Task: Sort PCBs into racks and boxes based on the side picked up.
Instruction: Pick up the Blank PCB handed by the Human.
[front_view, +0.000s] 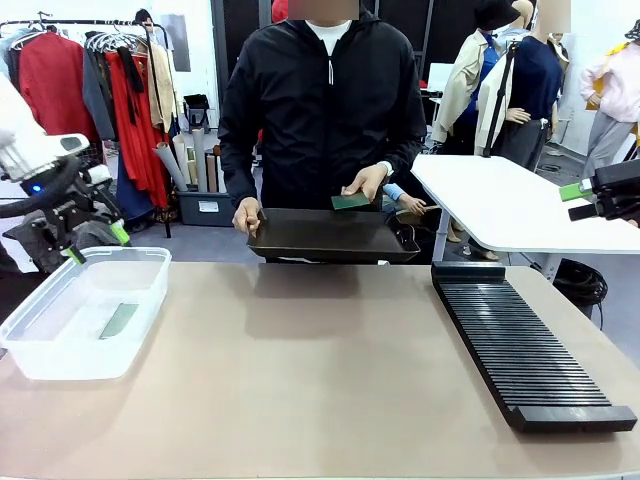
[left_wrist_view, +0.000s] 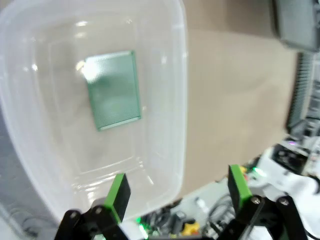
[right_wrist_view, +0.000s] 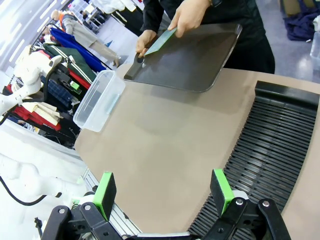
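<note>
- Two boards are in sight. One PCB (front_view: 118, 321) lies flat inside the clear tub (front_view: 152, 305) at 9 o'clock on the table (front_view: 300, 400). The other PCB (front_view: 350, 201) is in the person's hand (front_view: 365, 182), just above the dark tray (front_view: 320, 238) at 12 o'clock.
- The left gripper (left_wrist_view: 179, 192) hangs over the tub, wide open and empty.
- The right gripper (right_wrist_view: 164, 191) is wide open and empty too, above the near end of the black rack (front_view: 525, 350) at 4 o'clock.
- I think the next board is being offered. It is best to wait until the hand is out of the way, look at which side faces up, then pinch the thin board softly by its edges.
- The table top is plain, brown and smooth, so a flat board may slide.
- A clothes rail (front_view: 110, 70) stands at 10 o'clock, and a white table (front_view: 500, 205) at 2 o'clock.
</note>
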